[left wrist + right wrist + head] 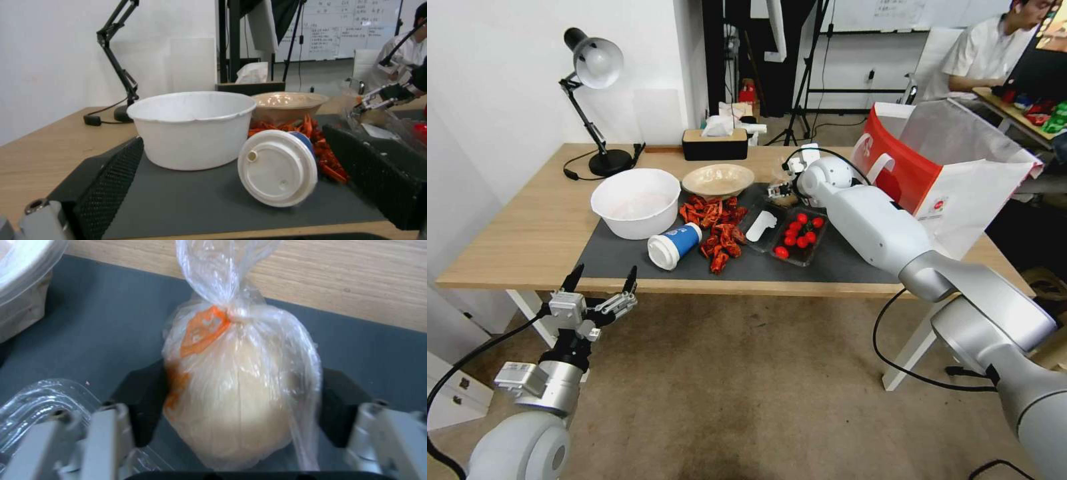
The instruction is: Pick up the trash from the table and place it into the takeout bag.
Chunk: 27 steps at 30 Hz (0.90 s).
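Table (514,233), light wood, dark grey mat (627,257) across it. Takeout bag (960,180), upright at the right end, mouth open. White bowl (635,201); shallow beige bowl (718,180) behind red shell scraps (717,230). Clear tray of tomatoes (800,233). Blue-white lidded cup (674,245) on its side. Clear bag with pale lump (240,386) on the mat, flanked by both pads of the right gripper (240,406), which touch it. Left gripper (602,281) spread wide, empty, just in front of the table's near edge
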{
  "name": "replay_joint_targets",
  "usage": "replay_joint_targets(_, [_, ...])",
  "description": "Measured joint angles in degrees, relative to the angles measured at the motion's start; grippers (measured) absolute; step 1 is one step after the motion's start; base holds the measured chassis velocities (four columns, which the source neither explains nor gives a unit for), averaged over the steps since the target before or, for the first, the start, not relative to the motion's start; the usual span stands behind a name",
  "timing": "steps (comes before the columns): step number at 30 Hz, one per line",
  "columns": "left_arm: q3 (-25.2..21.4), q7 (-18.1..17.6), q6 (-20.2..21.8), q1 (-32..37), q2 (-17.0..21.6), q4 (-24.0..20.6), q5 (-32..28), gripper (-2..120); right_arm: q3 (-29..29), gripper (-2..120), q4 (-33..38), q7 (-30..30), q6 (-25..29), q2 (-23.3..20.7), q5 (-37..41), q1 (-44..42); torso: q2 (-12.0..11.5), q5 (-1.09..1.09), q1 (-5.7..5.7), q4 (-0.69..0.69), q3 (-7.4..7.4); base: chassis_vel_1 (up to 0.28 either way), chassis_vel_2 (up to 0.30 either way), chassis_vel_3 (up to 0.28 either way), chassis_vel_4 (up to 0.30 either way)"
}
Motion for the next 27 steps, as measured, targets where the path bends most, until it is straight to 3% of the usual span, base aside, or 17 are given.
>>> replay_joint_targets(9, [0.2, 0.1, 0.0, -0.1, 0.1, 0.3, -0.1, 100, 0.0, 28, 1.6, 0.0, 0.0, -0.4, 0.4, -0.8, 0.0, 0.00, 0.00, 0.00, 0.00, 0.000, 0.000, 0.000, 0.000])
replay_joint_targets(16, [0.4, 0.2, 0.0, -0.3, 0.2, 0.7, -0.1, 100, -0.1, 10, 2.1, 0.2, 0.0, -0.7, 0.6, -1.0, 0.0, 0.00, 0.00, 0.00, 0.00, 0.000, 0.000, 0.000, 0.000])
replay_joint_targets(24, [0.7, 0.2, 0.0, -0.8, 0.3, 1.0, -0.1, 100, 0.7, 7, 3.0, 0.7, 0.0, -1.3, 0.7, -1.1, 0.0, 0.00, 0.00, 0.01, 0.00, 0.000, 0.000, 0.000, 0.000])
replay_joint_targets(27, [0.6, 0.2, 0.0, -0.9, 0.4, 1.0, -0.3, 100, 2.1, 6, 6.4, 2.4, 0.0, -3.0, 0.5, -2.1, 0.0, 0.01, 0.00, 0.01, 0.00, 0.000, 0.000, 0.000, 0.000])
